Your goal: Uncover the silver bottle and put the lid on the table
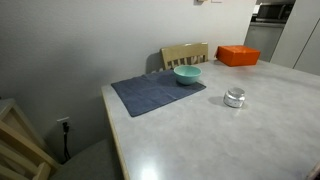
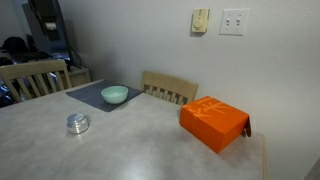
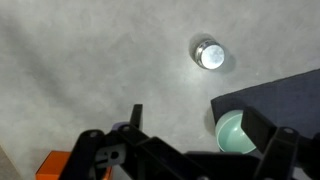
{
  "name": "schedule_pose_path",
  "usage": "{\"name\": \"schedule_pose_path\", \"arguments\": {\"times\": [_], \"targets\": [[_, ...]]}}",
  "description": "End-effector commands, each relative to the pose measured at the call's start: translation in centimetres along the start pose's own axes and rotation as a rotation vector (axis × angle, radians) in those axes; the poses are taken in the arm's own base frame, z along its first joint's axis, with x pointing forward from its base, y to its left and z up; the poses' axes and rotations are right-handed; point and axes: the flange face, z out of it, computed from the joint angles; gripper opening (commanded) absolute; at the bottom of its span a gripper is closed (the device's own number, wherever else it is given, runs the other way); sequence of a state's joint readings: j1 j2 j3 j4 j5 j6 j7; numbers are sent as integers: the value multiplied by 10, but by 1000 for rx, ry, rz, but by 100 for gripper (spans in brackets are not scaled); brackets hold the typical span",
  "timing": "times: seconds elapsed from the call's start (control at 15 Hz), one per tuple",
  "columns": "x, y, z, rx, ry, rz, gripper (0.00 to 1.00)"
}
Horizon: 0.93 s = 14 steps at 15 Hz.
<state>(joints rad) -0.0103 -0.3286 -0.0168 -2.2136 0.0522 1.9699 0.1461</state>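
Observation:
The silver bottle (image 1: 234,99) stands on the pale grey table (image 1: 190,135), apart from the mat, with its round silvery lid (image 1: 234,93) on top. It shows in both exterior views (image 2: 77,124). In the wrist view the bottle (image 3: 209,55) is seen from above, its top shiny, well beyond my fingers. My gripper (image 3: 195,125) is open and empty, high above the table (image 3: 90,60). The arm shows in exterior view 2, at the upper left, but not in exterior view 1.
A teal bowl (image 1: 187,74) sits on a dark blue-grey cloth mat (image 1: 155,92); the bowl (image 3: 232,133) lies by my right finger. An orange box (image 2: 214,123) stands near the table's far edge. Wooden chairs (image 2: 170,88) stand around the table.

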Motion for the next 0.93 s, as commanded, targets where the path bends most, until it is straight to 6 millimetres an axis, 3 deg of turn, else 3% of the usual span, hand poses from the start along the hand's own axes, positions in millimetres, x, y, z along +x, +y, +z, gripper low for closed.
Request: {"name": "schedule_pose_path", "arguments": {"times": [0.0,0.13,0.2,0.33,0.53,0.87], "targets": [[28,-15,50,-24,-130,-3,100],[35,-24,78,-46,-216,-23,100],[21,-16,61,-29,-143,-18,100],[26,-19,75,-34,-165,-22,100],[24,-18,64,-30,-145,-22,100],[14,-57,108,-111,-80,-45,100]]}}
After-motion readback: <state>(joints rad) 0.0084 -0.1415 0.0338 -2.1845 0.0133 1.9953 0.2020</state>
